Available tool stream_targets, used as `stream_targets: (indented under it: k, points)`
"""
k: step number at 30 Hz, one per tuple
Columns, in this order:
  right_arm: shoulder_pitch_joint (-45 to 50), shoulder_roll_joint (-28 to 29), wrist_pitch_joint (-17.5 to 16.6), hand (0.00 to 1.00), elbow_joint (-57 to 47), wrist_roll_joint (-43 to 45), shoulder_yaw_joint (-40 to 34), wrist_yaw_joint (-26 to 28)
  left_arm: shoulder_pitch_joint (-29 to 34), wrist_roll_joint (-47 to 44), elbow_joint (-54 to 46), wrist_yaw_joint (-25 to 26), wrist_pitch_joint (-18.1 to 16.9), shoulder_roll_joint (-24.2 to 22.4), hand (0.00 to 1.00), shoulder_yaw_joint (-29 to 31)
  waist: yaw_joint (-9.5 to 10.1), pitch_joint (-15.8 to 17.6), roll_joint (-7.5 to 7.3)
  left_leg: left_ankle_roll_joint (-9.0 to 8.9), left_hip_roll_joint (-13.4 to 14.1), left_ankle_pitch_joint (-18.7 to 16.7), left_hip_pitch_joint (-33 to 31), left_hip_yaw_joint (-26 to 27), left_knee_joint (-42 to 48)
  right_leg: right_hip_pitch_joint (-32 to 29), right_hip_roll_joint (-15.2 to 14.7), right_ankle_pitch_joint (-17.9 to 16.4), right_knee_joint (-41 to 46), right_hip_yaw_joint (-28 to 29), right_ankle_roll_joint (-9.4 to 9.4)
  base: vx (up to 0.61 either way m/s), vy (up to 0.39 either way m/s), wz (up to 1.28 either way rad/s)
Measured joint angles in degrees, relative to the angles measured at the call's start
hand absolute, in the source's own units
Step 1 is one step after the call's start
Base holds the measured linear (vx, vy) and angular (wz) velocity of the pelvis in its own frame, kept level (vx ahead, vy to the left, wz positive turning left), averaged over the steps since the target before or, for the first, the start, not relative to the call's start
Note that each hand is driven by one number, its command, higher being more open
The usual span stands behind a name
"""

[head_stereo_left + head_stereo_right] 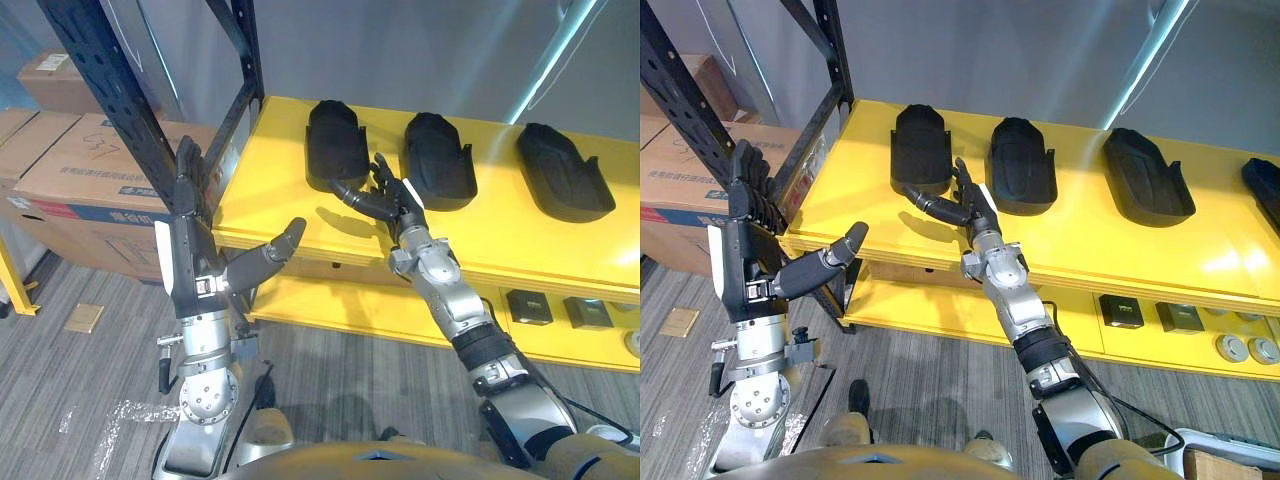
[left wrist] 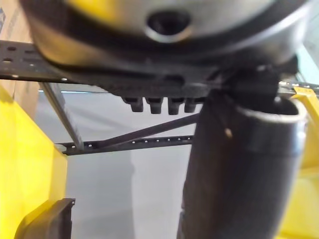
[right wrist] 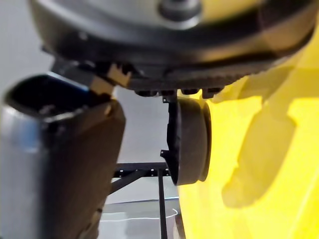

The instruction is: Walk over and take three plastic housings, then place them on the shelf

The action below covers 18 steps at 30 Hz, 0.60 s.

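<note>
1. Three on the board! The left housing [image 1: 335, 140], middle housing [image 1: 437, 158] and right housing [image 1: 562, 170] lie in a row across the upper half of the frame. All sit flat on the yellow shelf [image 1: 290, 225], each apart from its neighbour.
2. The right hand [image 1: 397, 203] is at centre frame, over the front part of the shelf, fingers straight and spread, pinching nothing. The fingers point up into the gap between the left and middle housings. The thumb reaches toward the near end of the left housing; whether it touches or stops just short, I can't tell.
3. The left hand [image 1: 195, 255] is raised at lower left, off the shelf's left corner and just beside the dark rack post [image 1: 110, 90]. Its fingers stand straight, the thumb is splayed toward the shelf, and it is empty too.
4. My call: three housings shelved and both hands bare, so the fetching and placing look done, or as good as done. At most a nudge to the left housing is left, then drawing the right arm clear.
5. One caution: a further dark shape [image 1: 1266, 192] sits on the shelf at the right edge of the right eye view. It may be a fourth housing, so which three are the task's own I can't say.
6. Off the play are the small boxes [image 1: 528, 306] on the lower shelf at lower right, and the cartons [image 1: 90, 160] at upper left.
</note>
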Motion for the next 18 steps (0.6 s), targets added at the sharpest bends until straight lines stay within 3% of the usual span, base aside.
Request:
stream_targets:
  k: [18]
  points:
    - [-3.5,0.0,-0.5,1.0,2.1,-2.2,0.3,0.1,0.0,0.1,0.0,1.2,0.0,0.0,1.0,-2.4,0.19,1.1,1.06,-0.02,0.1,0.2,-0.2,-0.1,0.0,-0.3,0.1,0.3,0.0,0.0,0.16,0.0,0.0,0.0]
